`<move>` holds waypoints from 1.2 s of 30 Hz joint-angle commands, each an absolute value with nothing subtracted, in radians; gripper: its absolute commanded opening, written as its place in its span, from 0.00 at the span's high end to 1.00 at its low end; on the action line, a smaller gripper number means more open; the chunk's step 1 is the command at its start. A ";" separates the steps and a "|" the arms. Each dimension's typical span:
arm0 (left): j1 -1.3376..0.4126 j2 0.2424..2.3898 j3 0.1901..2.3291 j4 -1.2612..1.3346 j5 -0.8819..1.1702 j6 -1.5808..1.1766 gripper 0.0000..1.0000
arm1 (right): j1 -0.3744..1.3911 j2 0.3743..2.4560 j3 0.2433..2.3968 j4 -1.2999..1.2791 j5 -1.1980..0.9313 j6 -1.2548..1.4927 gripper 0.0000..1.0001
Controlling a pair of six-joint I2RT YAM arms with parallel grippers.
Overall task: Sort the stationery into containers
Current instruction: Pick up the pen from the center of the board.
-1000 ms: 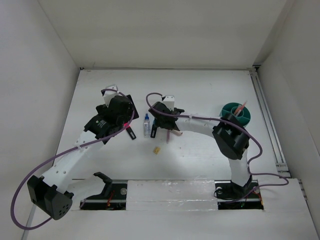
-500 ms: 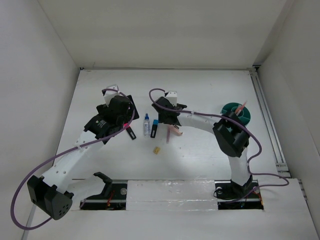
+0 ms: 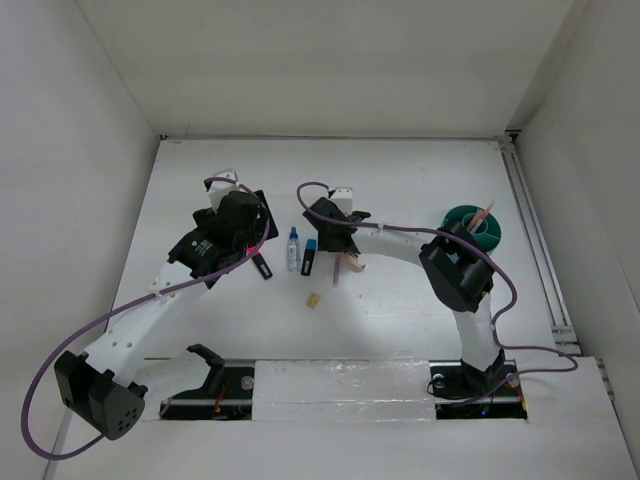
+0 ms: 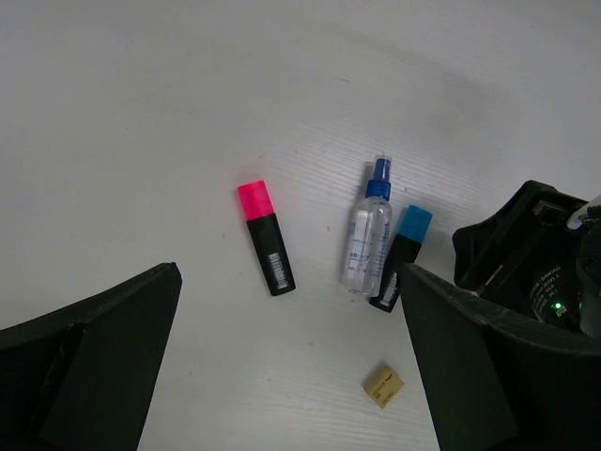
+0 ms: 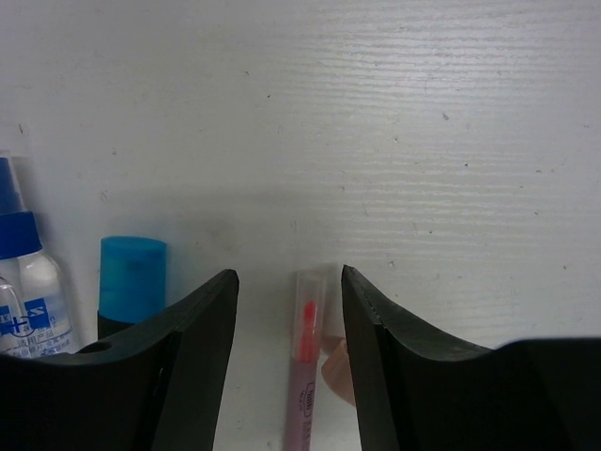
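- Top view: the cup (image 3: 470, 228) stands at the right side of the desk (image 3: 420, 180), well apart from the loose stationery gathered mid-desk, so each piece has to be carried across. A stored pencil (image 3: 486, 214) is seen leaning out of it. The left end effector (image 3: 245, 225) is held over the left of the group, and the right end effector (image 3: 335, 243) is lowered at the group's right edge.
- Left wrist view: the fingers are spread wide with nothing between them. The pink-capped marker (image 4: 265, 238) lies flat below, with the bottle (image 4: 367, 235) and blue-capped marker (image 4: 402, 256) side by side near it and the tan piece (image 4: 383, 386) closer in. This raised, waiting pose is judged to leave room for the other arm.
- Right wrist view: the fingers are parted and set either side of the loose pencil (image 5: 305, 376), not closed on it. The gap is lined up along the pencil so that it alone would be caught. The blue-capped marker is left outside. A pink block (image 5: 333, 371), partly hidden, seems to touch the pencil.
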State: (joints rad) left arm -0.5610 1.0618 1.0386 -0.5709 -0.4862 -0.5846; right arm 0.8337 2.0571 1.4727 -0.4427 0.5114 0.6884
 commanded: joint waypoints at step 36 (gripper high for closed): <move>-0.555 1.037 1.069 -0.551 -0.480 -0.568 0.00 | 0.859 2.091 1.387 -0.416 0.443 0.707 1.00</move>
